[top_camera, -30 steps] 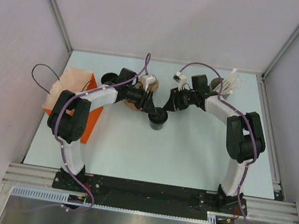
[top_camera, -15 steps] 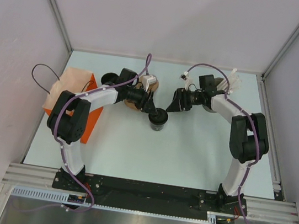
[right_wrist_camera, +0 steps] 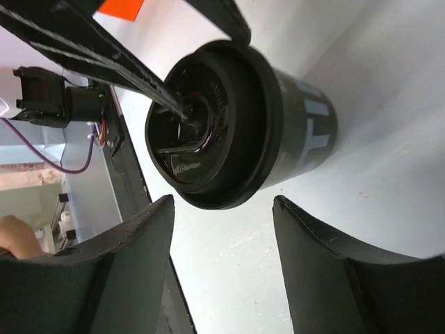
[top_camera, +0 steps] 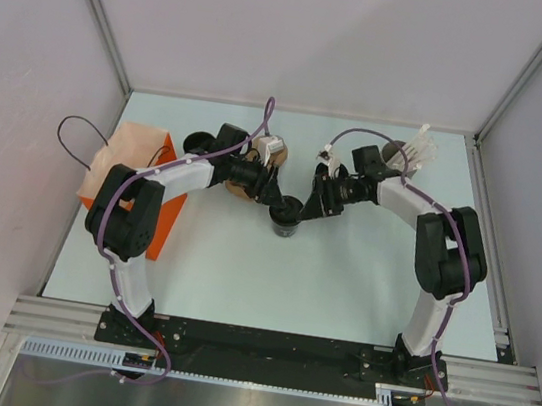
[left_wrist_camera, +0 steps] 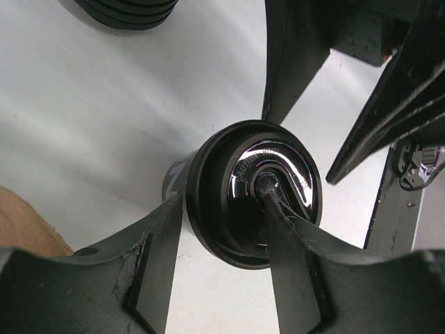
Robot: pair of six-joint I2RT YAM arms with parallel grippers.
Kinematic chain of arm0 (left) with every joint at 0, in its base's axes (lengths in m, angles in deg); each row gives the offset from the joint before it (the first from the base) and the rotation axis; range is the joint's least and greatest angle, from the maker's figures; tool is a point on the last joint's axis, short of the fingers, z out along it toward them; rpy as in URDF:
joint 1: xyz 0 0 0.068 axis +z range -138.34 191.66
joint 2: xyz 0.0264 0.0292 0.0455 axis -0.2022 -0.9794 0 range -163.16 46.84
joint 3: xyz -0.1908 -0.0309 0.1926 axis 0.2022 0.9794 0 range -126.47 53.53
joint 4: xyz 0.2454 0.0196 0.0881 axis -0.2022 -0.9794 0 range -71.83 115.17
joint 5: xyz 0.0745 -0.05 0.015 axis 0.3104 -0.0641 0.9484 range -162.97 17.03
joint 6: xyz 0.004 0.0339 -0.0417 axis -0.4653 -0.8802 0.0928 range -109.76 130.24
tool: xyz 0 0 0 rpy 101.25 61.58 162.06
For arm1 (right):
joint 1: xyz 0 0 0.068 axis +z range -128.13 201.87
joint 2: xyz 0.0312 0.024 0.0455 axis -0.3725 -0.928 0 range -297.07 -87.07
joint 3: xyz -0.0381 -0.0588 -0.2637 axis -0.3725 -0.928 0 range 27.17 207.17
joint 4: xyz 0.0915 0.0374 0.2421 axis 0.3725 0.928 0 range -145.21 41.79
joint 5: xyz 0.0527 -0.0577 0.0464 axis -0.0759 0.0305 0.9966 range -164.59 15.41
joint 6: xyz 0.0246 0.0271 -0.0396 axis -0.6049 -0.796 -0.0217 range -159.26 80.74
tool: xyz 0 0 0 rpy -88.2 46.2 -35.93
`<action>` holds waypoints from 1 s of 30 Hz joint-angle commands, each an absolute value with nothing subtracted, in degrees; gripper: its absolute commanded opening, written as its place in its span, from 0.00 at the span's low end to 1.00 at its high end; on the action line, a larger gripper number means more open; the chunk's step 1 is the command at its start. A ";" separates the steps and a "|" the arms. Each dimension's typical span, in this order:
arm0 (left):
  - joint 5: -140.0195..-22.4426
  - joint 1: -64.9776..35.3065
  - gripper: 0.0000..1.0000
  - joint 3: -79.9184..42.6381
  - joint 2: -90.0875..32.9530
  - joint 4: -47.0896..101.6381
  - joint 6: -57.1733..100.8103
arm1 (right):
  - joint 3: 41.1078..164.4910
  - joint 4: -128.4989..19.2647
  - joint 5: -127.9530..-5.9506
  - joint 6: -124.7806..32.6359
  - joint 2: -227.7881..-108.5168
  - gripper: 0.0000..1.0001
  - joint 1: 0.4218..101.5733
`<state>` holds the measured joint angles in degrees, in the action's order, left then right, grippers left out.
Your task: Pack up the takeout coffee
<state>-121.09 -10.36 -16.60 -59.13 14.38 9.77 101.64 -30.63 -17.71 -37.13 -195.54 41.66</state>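
1. Position of the task item. The takeout coffee (top_camera: 287, 216) is at the middle of the counter (top_camera: 340, 284), slightly towards the far side. Its black lid is fitted. It is outside the orange paper bag (top_camera: 134, 159), which stands well apart at the left edge of the counter. The views do not show whether the cup base rests on the counter.

2. Left jaws. The left arm (top_camera: 189, 173) reaches in from the left. The left jaws are closed on the edge of the takeout coffee. One of the fingers (left_wrist_camera: 156, 257) bears against the outer wall below the rim. The other finger ends in the recess at the centre of the lid.

3. Right jaws. The right arm (top_camera: 403, 196) reaches in from the right. The right jaws stand wide, both fingers (right_wrist_camera: 135, 243) on the right side of the cup. A visible gap separates each finger from the cup wall. The right jaws hold nothing.

4. Other items.
- A brown pulp cup carrier (top_camera: 239, 190) lies partly under the left arm, just left of the cup.
- A black round object (top_camera: 199, 141) sits further left, on the far side.
- A cylinder of white sticks (top_camera: 418, 148) stands at the far right, behind the right arm.
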 commanded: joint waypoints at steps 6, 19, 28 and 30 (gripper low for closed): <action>-113.49 -10.75 0.55 -14.41 -59.77 11.90 6.28 | 98.80 -33.41 -16.67 -38.99 -192.72 0.61 43.41; -113.05 -10.75 0.55 -14.50 -59.69 11.46 6.20 | 98.71 -35.96 -13.59 -43.12 -194.82 0.51 41.82; -112.26 -10.75 0.55 -14.15 -59.07 10.93 5.41 | 98.27 -34.29 -17.02 -41.81 -196.14 0.41 42.70; -112.17 -10.75 0.55 -14.15 -59.07 10.85 5.32 | 98.18 -34.38 -17.55 -41.81 -196.67 0.39 42.70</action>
<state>-119.58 -10.62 -16.36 -58.48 14.10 9.70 98.60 -34.26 -15.66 -42.26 -195.49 42.38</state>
